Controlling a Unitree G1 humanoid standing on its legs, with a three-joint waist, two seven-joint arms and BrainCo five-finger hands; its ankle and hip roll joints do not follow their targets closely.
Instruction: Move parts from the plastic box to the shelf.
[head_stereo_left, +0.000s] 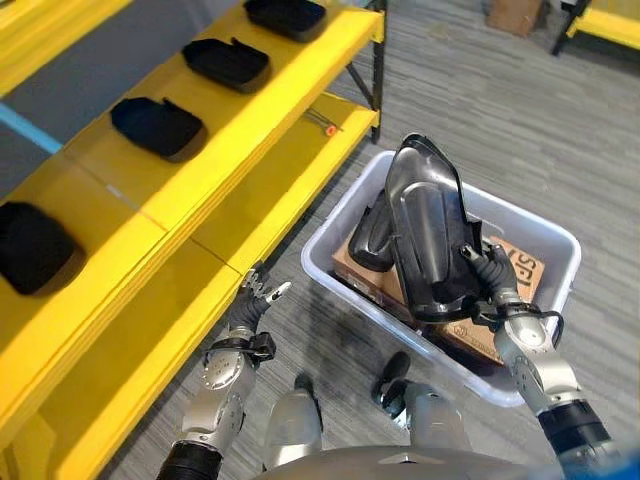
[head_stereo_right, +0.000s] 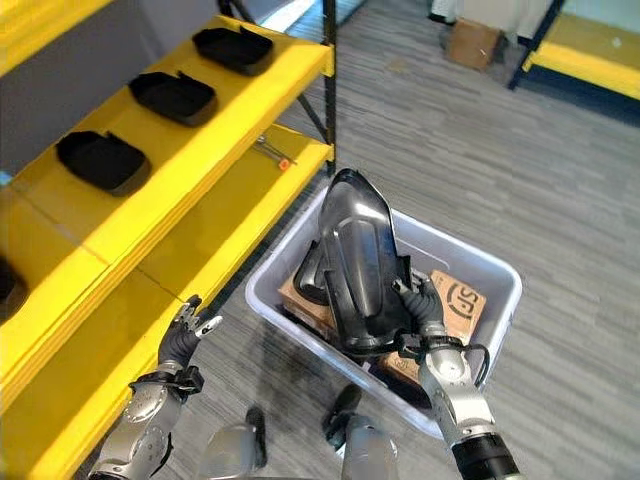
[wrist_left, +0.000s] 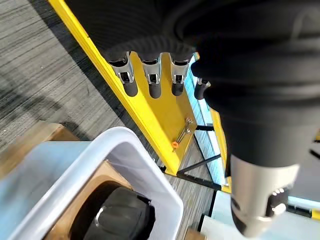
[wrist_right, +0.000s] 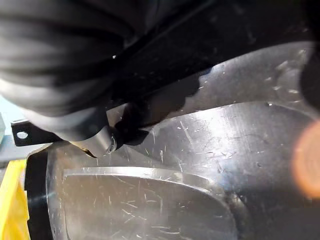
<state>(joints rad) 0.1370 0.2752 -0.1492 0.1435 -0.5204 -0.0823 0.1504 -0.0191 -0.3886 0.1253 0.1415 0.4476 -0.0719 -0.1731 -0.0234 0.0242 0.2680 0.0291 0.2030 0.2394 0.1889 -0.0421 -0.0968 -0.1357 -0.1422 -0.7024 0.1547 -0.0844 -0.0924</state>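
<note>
A large glossy black part stands tilted upright above the white plastic box, and my right hand is shut on its lower right edge. Up close, the part's scratched black surface lies right against that hand. Another black part lies in the box on brown cardboard. My left hand hangs open between the box and the yellow shelf, fingers straight and holding nothing; its fingertips point at the shelf's lower board.
Several black parts lie in a row on the upper shelf board. A small orange-tipped tool rests on the lower board near the dark upright post. Grey carpet surrounds the box. A cardboard box stands far back.
</note>
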